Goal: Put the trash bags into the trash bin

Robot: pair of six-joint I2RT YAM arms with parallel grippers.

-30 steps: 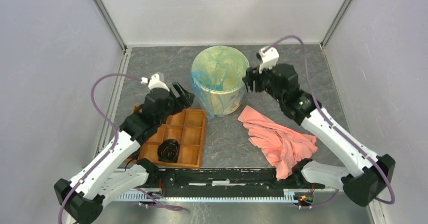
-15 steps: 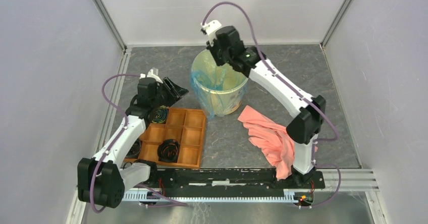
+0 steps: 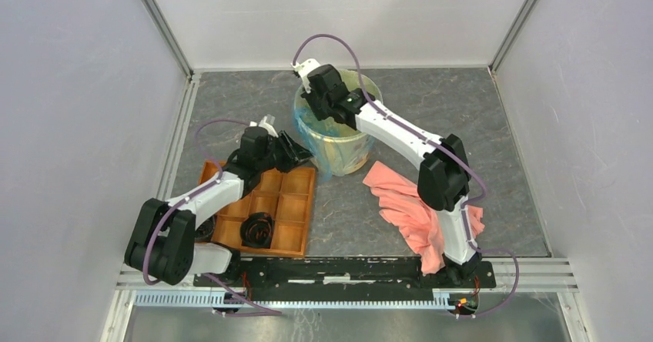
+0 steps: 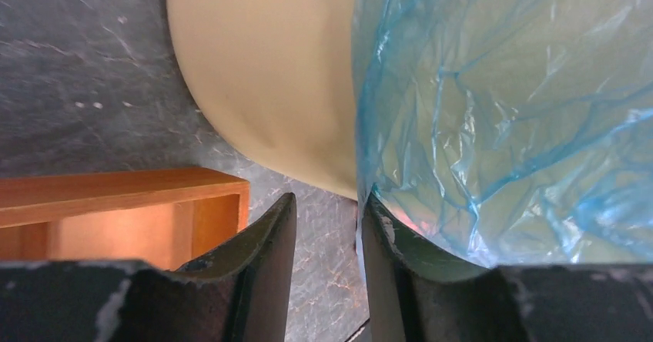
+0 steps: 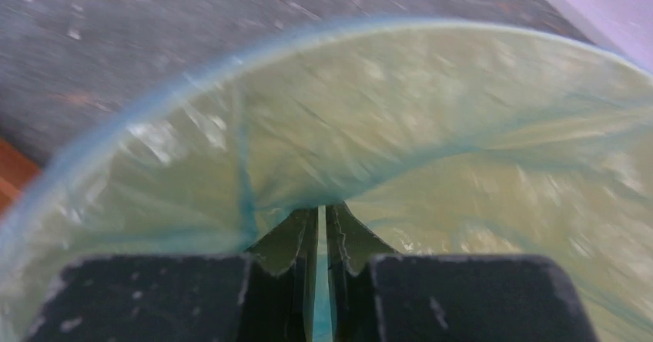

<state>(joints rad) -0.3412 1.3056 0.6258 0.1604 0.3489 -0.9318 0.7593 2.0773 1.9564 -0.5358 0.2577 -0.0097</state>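
Push trash bag (image 3: 309, 143), draped over and into trash bin (image 3: 356, 151) mid-worktop (image 3: 231, 95), down quickly with right fingers (image 5: 289, 238) pinched on film, using left fingers (image 4: 266, 238), narrowly parted at outer skirt, to brace bin.

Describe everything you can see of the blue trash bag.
The trash bag is thin, translucent light-blue film, crinkled all over. It lines the inside of the tan trash bin and folds over the rim, and a skirt of it hangs down the bin's outer wall on the left arm's side. Inside the bin, the right gripper looks closed on a fold of it. The left gripper is open beside the hanging skirt, with one of its fingers at the film's edge.
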